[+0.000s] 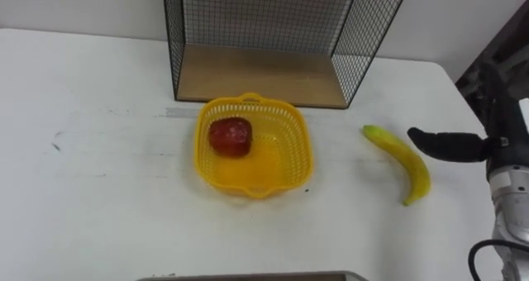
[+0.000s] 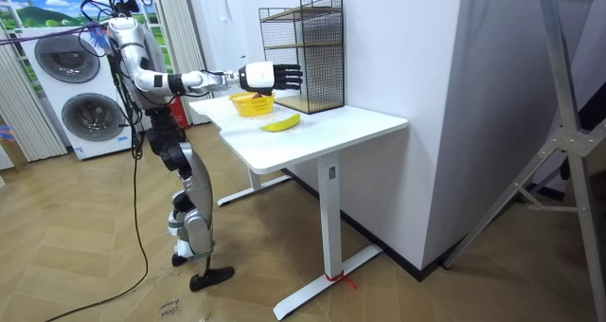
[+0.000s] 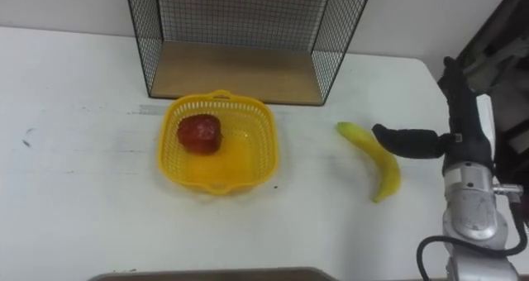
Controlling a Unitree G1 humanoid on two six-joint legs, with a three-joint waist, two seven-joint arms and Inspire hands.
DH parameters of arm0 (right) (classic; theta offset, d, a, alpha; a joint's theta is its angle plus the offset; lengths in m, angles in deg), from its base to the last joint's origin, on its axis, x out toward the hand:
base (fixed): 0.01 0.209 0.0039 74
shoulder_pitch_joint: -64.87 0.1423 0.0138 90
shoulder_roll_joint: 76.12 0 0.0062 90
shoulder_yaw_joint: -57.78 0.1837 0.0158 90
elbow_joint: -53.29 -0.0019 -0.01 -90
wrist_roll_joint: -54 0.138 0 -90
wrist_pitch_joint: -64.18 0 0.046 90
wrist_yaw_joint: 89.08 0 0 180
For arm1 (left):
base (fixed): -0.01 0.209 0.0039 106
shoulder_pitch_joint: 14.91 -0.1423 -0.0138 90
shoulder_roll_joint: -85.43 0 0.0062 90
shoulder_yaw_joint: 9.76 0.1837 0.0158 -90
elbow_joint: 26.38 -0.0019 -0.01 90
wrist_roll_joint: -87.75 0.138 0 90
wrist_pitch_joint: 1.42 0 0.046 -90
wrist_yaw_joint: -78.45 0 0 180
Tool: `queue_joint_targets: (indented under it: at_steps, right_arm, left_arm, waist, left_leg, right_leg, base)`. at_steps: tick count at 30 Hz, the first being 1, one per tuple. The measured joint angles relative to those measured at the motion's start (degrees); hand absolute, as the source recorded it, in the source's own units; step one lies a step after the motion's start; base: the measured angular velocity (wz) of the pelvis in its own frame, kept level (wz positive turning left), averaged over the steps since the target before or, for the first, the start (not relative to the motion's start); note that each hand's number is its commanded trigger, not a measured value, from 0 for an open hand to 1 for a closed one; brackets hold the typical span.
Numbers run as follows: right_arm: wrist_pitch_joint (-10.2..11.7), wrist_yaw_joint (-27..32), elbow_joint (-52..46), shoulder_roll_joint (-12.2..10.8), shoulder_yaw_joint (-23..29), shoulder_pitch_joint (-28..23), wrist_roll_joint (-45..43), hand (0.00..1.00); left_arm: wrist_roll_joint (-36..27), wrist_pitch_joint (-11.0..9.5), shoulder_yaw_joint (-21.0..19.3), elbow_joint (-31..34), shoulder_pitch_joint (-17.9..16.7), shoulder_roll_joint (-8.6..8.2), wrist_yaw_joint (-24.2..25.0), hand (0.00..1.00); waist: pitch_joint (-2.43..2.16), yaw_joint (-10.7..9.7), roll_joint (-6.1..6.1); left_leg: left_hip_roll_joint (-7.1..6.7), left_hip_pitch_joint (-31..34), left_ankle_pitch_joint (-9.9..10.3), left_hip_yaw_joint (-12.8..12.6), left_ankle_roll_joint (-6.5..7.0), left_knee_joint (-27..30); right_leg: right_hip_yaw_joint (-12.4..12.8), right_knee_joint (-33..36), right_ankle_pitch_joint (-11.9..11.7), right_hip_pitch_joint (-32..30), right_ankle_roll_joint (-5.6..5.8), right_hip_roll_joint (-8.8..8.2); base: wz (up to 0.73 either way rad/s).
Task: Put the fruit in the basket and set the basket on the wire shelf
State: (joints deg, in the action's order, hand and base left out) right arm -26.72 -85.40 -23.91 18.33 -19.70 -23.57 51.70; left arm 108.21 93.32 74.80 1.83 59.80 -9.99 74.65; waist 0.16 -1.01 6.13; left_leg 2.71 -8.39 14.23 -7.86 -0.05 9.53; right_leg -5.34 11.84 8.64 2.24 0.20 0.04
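**Finding 1: basket.** The yellow plastic lattice basket (image 1: 291,153) sits on the white worktop (image 1: 99,198) at frame centre. It is directly below the black wire shelf with wooden boards (image 1: 256,76) at top centre, close to the lower board but not on it. The placing suits the final step. The shelf's open side faces the basket, so I judge a short lift toward the top of the frame would seat it.

**Finding 2: fruit in the basket.** The round red fruit (image 1: 230,137) lies in the basket's upper-left part. The rest of the basket floor is free, which I judge is room enough for a long piece.

**Finding 3: fruit outstanding.** The curved yellow banana (image 1: 405,159) lies flat on the worktop at centre right, well apart from the basket. It runs from upper left to lower right.

**Finding 4: hand.** Your right hand (image 1: 450,145) enters from the right edge with its fingers straight, pointing up the frame, its thumb pointing left, and holding nothing. In the eye views its thumb tip meets the banana's outer curve. The room view shows the hand raised above the worktop, so I judge it is over the banana, not on it, and ready for a grasp.

**Assessment.** One fruit is in, one is out, and the basket is not yet shelved. Take the banana across its middle. Its curve may let it pivot under a push from one side.
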Motion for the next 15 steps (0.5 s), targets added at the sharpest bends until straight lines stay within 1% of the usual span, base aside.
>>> queue_joint_targets:
  at_steps: [3, 6, 8, 11, 12, 14, 15]
  right_arm:
    - [-0.01, -0.85, 1.66, 0.77, -0.05, 1.01, 0.00, 0.00]
    - [-0.01, -1.30, 2.58, 0.86, -0.07, 1.84, 0.02, 0.00]
    - [-0.01, -1.34, 2.64, 0.86, -0.07, 1.83, -0.05, 0.00]
    - [-0.01, -1.42, 3.03, 0.87, -0.07, 1.85, -0.05, 0.00]
    - [-0.02, -1.85, 3.82, 0.88, -0.06, 1.95, -0.04, 0.00]
    - [-0.52, -2.73, 5.15, 0.88, -0.06, 2.05, -0.01, 0.00]
    - [-1.20, -3.51, 5.65, 0.88, -0.06, 2.06, -0.01, 0.00]
  left_arm:
    - [0.00, 0.00, 0.00, 0.00, -0.01, 0.09, 0.67, 0.00]
    - [0.00, 0.00, 0.00, 0.05, -0.01, 0.30, 0.90, 0.00]
    - [0.02, 0.01, -0.04, 0.52, -0.05, 0.66, 1.20, 0.00]
    - [0.13, 0.15, -0.28, 1.76, -0.20, 0.98, 1.86, 0.00]
    - [0.21, 0.21, -0.73, 2.49, -0.45, 0.98, 2.04, 0.00]
    - [0.36, 0.59, -1.33, 3.42, -0.80, 0.99, 2.17, 0.00]
    - [0.36, 1.05, -1.41, 3.89, -1.08, 0.99, 2.23, 0.00]
  waist:
    - [0.03, 0.26, -0.02]
    - [0.04, 0.42, 0.04]
    - [0.10, 1.07, 0.16]
    - [0.21, 1.37, 0.34]
    - [0.13, 1.44, 0.47]
    - [0.13, 1.57, 0.48]
    - [0.02, 1.60, 0.66]
  left_leg:
    - [0.03, 0.02, 0.00, 0.23, 0.00, 0.01]
    - [0.02, 0.02, 0.00, 0.30, 0.00, 0.00]
    - [0.02, -0.04, 0.00, 0.40, 0.00, 0.00]
    - [0.02, -0.17, 0.00, 0.54, 0.00, 0.04]
    - [0.02, -0.19, 0.00, 0.64, 0.00, 0.04]
    - [0.01, -0.17, 0.00, 0.80, 0.00, 0.05]
    - [0.01, -0.14, 0.00, 0.99, 0.00, 0.07]
  right_leg:
    - [-0.17, -0.06, 0.00, 0.09, 0.00, 0.03]
    - [-0.24, -0.15, 0.00, 0.16, 0.00, 0.01]
    - [-0.39, -0.23, 0.00, 0.31, 0.01, -0.02]
    - [-0.62, -0.33, 0.01, 0.60, 0.01, -0.05]
    - [-0.98, -0.32, 0.01, 0.74, 0.02, -0.13]
    - [-1.10, -0.31, 0.02, 0.78, 0.02, -0.15]
    - [-1.17, -0.28, 0.02, 0.80, 0.02, -0.18]
  base:
    - [0.02]
    - [0.00]
    - [0.00]
    - [0.05]
    - [0.09]
    - [0.06]
    - [0.00]
